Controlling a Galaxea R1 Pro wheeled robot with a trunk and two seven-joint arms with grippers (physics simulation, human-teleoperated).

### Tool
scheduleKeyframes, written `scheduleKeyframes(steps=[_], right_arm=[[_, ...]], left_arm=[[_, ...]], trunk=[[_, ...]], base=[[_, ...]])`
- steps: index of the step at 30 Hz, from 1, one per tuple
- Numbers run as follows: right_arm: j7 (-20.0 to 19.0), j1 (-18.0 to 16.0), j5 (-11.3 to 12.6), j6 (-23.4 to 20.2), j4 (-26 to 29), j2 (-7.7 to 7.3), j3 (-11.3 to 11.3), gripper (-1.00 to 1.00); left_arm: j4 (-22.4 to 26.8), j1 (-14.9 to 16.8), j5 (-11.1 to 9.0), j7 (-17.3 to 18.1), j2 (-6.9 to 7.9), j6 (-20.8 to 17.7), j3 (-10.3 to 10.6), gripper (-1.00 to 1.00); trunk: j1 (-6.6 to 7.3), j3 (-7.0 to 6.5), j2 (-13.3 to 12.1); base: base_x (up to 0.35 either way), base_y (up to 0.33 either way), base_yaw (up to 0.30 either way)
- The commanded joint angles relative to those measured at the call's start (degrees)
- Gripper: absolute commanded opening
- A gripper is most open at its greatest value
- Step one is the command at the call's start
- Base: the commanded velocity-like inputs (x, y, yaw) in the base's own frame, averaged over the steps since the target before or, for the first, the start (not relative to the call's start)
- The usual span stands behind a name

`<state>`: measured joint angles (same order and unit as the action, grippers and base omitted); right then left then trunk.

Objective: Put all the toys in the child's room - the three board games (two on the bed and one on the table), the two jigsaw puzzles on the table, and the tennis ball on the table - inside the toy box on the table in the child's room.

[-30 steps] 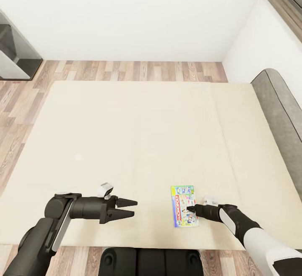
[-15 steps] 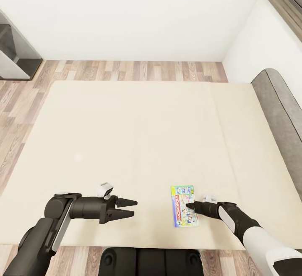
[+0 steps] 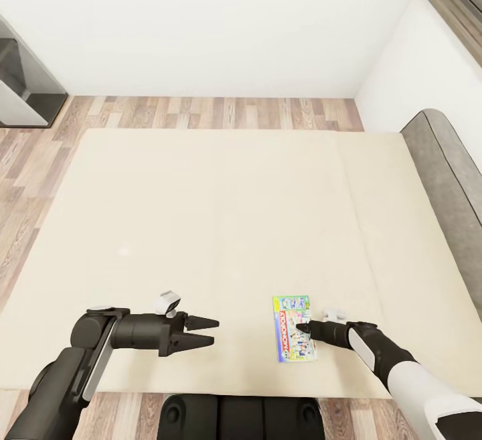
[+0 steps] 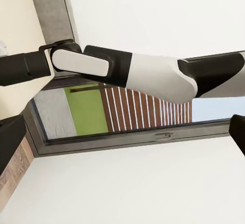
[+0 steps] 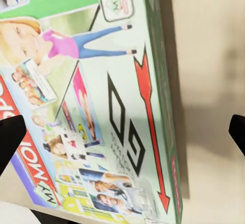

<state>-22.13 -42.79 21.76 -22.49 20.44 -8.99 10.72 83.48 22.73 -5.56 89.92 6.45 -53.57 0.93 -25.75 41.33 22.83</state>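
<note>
Lay flat near the front edge of the beige bed (image 3: 221, 226): the green-edged board game (image 3: 294, 328), red banner along one side. Hovered right over its right edge with fingers spread wide, gripping nothing: the right gripper (image 3: 302, 328). Hung open and empty above the mattress, well apart from the game: the left gripper (image 3: 209, 332).

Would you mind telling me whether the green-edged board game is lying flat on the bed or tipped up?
Flat: the board game lies printed face up on the bed, right gripper over it.
</note>
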Motion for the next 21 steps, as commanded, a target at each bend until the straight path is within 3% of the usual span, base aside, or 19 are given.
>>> scheduleKeyframes(steps=[1,21], right_arm=[[-0.02,-0.01,0.30,-0.28,0.08,-0.02,0.25,1.00],[-0.01,-0.01,0.30,-0.19,0.11,0.03,0.26,1.00]], left_arm=[[0.01,0.01,-0.15,0.08,0.05,-0.63,0.09,1.00],[0.01,0.03,-0.15,0.08,0.05,-0.64,0.03,1.00]], trunk=[[-0.03,0.06,0.09],[-0.03,0.06,0.09]], base=[[0.000,0.000,0.000],[0.000,0.020,0.000]])
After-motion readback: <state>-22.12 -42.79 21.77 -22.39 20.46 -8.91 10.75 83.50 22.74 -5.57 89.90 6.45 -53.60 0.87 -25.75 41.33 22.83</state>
